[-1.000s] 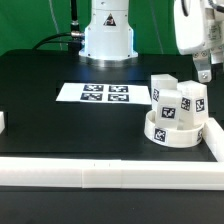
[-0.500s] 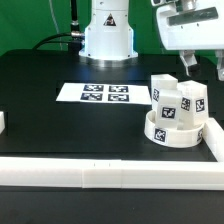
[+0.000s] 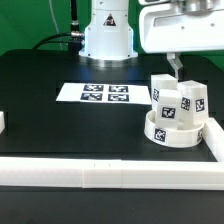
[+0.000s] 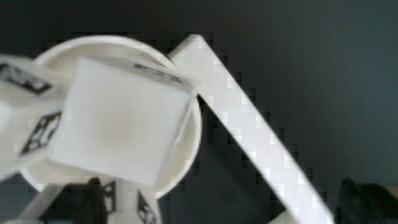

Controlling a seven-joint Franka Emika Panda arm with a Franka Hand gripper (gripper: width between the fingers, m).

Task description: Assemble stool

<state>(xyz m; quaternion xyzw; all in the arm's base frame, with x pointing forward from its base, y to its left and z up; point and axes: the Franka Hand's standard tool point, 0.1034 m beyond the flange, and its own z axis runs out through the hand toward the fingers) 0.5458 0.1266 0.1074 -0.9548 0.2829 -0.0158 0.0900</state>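
The white round seat disc (image 3: 176,133) lies at the exterior view's right, against the corner of the border rails. Three tagged leg blocks stand upright in it: one at the back (image 3: 160,86), one in front (image 3: 170,104), one to the right (image 3: 193,98). My gripper (image 3: 176,66) hangs above and just behind the right leg block, and only one finger shows clearly there. In the wrist view the disc (image 4: 111,60) and a leg block's top (image 4: 116,115) lie below the gripper (image 4: 221,205). Its dark fingertips (image 4: 79,200) are blurred, stand wide apart and hold nothing.
The marker board (image 3: 105,93) lies flat mid-table. A long white rail (image 3: 100,176) runs along the front, and another (image 3: 214,140) up the right side, also in the wrist view (image 4: 249,110). The robot base (image 3: 108,35) stands at the back. A small white piece (image 3: 2,121) sits at the left edge.
My gripper has moved toward the exterior view's left only a little, mostly turning in place by the leg blocks. The disc and legs have not moved.
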